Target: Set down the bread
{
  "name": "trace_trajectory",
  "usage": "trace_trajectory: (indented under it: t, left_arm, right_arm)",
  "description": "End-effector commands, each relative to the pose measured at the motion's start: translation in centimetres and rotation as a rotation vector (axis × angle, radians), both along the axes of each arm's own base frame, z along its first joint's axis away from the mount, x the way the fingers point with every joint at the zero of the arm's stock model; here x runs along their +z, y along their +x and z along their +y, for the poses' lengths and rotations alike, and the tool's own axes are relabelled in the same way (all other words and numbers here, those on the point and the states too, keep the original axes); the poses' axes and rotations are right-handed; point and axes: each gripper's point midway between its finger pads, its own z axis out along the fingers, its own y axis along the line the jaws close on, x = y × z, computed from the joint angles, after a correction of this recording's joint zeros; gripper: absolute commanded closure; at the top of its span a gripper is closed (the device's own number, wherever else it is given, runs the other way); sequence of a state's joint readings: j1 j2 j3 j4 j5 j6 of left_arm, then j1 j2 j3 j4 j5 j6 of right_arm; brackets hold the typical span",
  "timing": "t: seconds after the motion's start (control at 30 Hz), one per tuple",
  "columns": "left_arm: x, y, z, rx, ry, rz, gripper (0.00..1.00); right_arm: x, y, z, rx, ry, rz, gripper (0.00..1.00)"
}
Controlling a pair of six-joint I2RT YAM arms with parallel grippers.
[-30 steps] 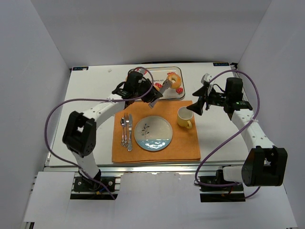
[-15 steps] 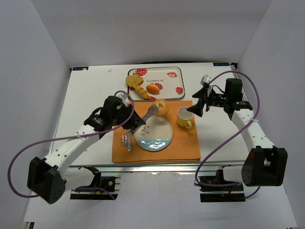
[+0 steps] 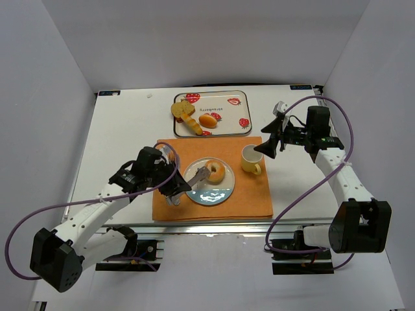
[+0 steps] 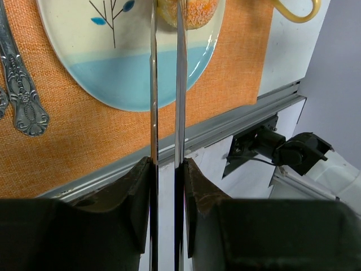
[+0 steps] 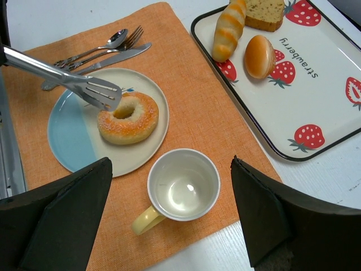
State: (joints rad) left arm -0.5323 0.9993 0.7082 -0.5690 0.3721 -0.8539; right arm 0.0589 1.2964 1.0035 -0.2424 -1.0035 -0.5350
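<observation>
Bread [image 3: 215, 171]: flat on plate [image 3: 214, 193], far-right part | Left gripper [image 3: 174, 185]: clamped narrow on tongs [image 3: 200, 176]; tips at ring's left rim, pinch not determinable | Axis: tongs run rightward from gripper to bread | Right gripper [image 3: 267, 146]: wide, empty, beyond cup [image 3: 250, 159]; left arm nearer.

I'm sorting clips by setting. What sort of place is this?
Probably a lab robot cell staged as a breakfast setting: plain white walls around a table, an orange placemat with plate, cutlery and yellow cup, plus a strawberry-print tray.
</observation>
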Motion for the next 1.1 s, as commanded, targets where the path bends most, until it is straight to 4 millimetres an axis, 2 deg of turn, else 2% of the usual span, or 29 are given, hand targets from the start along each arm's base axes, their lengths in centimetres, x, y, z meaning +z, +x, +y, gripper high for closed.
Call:
trace_trajectory:
  t: [0.0, 0.1, 0.27, 0.67, 1.07]
  left_arm:
    - [0.9, 0.1, -0.5, -0.040, -0.017, -0.029, 0.70]
    - [1.0, 0.2, -0.4, -0.048, -0.005, -0.036, 0.59]
    - [1.7, 0.3, -0.3, -0.038, -0.005, -0.057, 0.53]
    - [3.8, 1.0, 0.1, -0.005, -0.005, -0.106, 0.51]
    - [4.0, 0.7, 0.6, -0.017, 0.039, -0.102, 0.52]
  right_arm:
    - [2.1, 0.1, 0.2, 0.023, 0.015, -0.048, 0.10]
    - [2.0, 0.1, 0.1, 0.021, 0.013, -0.046, 0.11]
    - [1.9, -0.1, 0.1, 0.022, 0.013, -0.043, 0.11]
    - [1.8, -0.2, 0.2, 0.032, 0.020, -0.035, 0.11]
    - [2.0, -0.4, 0.3, 0.036, 0.019, -0.043, 0.11]
